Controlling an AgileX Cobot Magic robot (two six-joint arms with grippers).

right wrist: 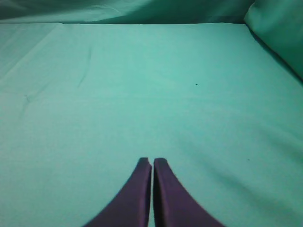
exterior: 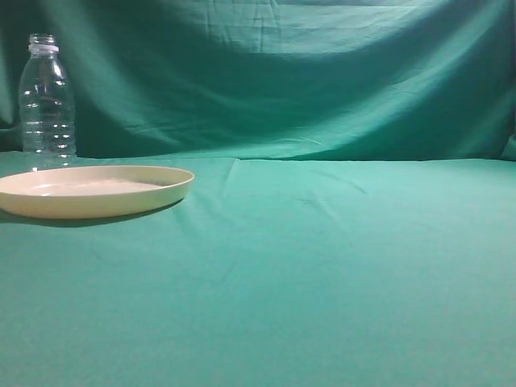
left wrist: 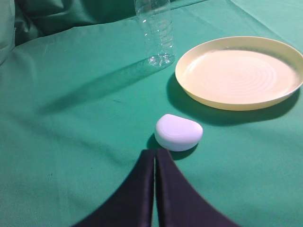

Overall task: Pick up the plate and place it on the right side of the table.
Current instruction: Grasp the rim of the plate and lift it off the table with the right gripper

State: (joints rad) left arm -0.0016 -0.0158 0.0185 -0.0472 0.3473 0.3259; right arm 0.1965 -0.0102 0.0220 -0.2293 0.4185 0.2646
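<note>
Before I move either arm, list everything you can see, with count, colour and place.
plate: one, pale cream-yellow, empty, on the left of the table, in front of the bottle in the exterior view.
bottle: one, clear plastic, upright, no cap visible, at the far left behind the plate.
white object: one, small, rounded, on the cloth just ahead of the left gripper, apart from the plate; seen only in the left wrist view.
table: one, draped in teal-green cloth, right half bare.
backdrop: one, same green cloth, behind the table.
left gripper: one, dark, shut, holding nothing.
right gripper: one, dark, shut, holding nothing, over bare cloth.
</note>
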